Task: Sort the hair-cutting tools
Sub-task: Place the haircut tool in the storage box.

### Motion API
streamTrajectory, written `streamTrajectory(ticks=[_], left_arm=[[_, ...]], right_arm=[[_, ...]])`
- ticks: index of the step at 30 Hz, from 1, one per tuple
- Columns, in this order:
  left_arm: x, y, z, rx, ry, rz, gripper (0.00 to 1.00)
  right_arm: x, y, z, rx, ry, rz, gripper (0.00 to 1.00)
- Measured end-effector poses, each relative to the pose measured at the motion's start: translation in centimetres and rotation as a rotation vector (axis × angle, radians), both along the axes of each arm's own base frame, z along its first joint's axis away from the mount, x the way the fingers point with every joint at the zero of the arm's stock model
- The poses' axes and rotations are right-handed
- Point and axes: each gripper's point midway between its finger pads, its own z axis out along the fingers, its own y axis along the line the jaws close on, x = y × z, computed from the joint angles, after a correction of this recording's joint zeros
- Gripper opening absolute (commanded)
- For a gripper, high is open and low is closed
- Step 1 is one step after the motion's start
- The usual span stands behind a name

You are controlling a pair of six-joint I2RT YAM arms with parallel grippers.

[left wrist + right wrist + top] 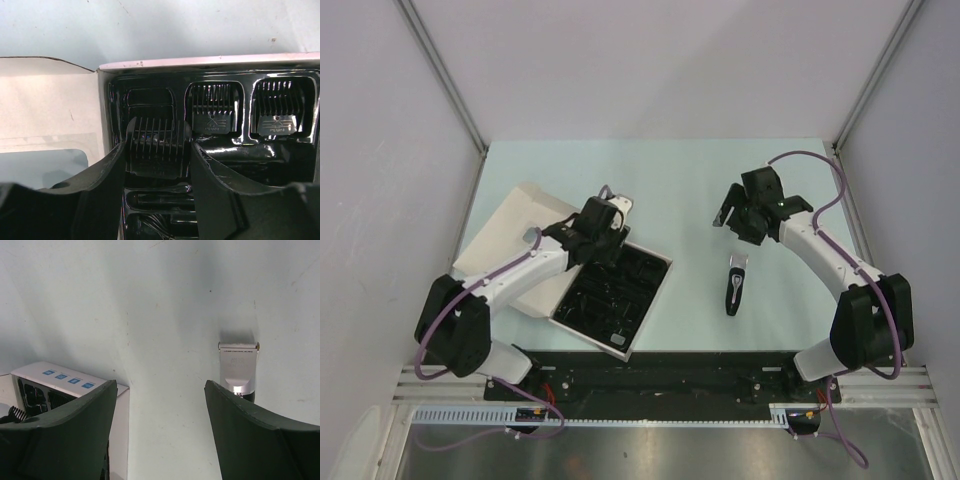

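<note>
My left gripper (607, 232) hangs over the black tray (582, 309) of the open white box. In the left wrist view its fingers (107, 170) are closed on a black comb guard (158, 150), held just above an empty slot (149, 100). Two more comb guards (214, 107) (282, 107) sit in the neighbouring slots. A coiled black cable (156, 227) lies lower in the tray. The black-and-silver clipper (736, 285) lies on the table, also in the right wrist view (239, 371). My right gripper (728, 222) is open and empty, above the table beyond the clipper's blade end.
The box's white lid (508, 238) lies open to the left of the tray. The box's white rim with blue icons (70, 380) shows at the left of the right wrist view. Grey walls enclose the pale green table (680, 180).
</note>
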Motion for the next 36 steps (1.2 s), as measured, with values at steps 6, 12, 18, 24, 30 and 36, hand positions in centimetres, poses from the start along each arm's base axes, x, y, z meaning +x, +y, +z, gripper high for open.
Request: streamTrajectory(ticks=[6, 12, 18, 24, 30, 36], left_arm=[[0.1, 0.7, -2.1, 0.037, 0.059, 0.009, 0.5], [0.8, 1.3, -3.9, 0.055, 0.115, 0.021, 0.48], [1.8, 1.1, -3.5, 0.035, 0.113, 0.017, 0.47], [1.9, 0.8, -3.7, 0.031, 0.125, -0.006, 0.47], [1.9, 0.5, -3.7, 0.025, 0.13, -0.021, 0.48], [2.0, 0.7, -3.9, 0.038, 0.129, -0.02, 0.61]], right_arm=[[0.1, 0.3, 0.0, 0.012, -0.003, 0.007, 0.76], [0.3, 0.5, 0.1, 0.021, -0.008, 0.013, 0.75], [0.4, 0.7, -0.3, 0.025, 0.0, 0.017, 0.75], [0.4, 0.8, -0.4, 0.031, 0.006, 0.02, 0.75], [0.4, 0.8, -0.4, 0.031, 0.006, 0.02, 0.75], [0.4, 0.8, -0.4, 0.031, 0.006, 0.02, 0.75]])
